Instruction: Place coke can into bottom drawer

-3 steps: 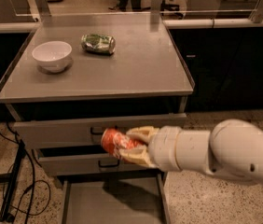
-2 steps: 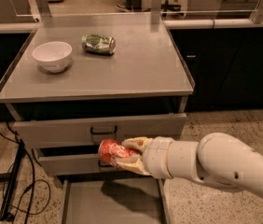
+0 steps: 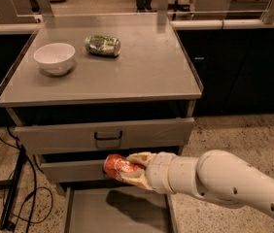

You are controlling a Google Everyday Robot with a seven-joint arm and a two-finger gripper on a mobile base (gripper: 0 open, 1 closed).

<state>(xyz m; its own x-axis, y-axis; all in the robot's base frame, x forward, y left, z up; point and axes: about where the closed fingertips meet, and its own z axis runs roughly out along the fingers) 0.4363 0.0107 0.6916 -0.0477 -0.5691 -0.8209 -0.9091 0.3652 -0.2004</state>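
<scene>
While the grey metal cabinet (image 3: 142,72) fills most of the view, the white arm (image 3: 224,183) reaches in from the lower right, across its front. Bottom drawer (image 3: 86,216) is pulled open below, showing a flat grey floor. On the cabinet top are a white bowl (image 3: 54,57) and a green can (image 3: 103,45) lying on its side, near each other but apart. Coke can (image 3: 116,166) is held on its side in front of the middle drawer (image 3: 69,171), above the open bottom drawer and not yet inside it. Gripper (image 3: 129,169) is clamped on the coke can, one finger over it and one under.

Handling judgement: the can is light, with thin aluminium walls that dent if squeezed hard, and the smooth side can slip or roll. It is best held across the mid-body, not by the ends. Likely next move is to lower it over the drawer floor and release low so it does not roll.
</scene>
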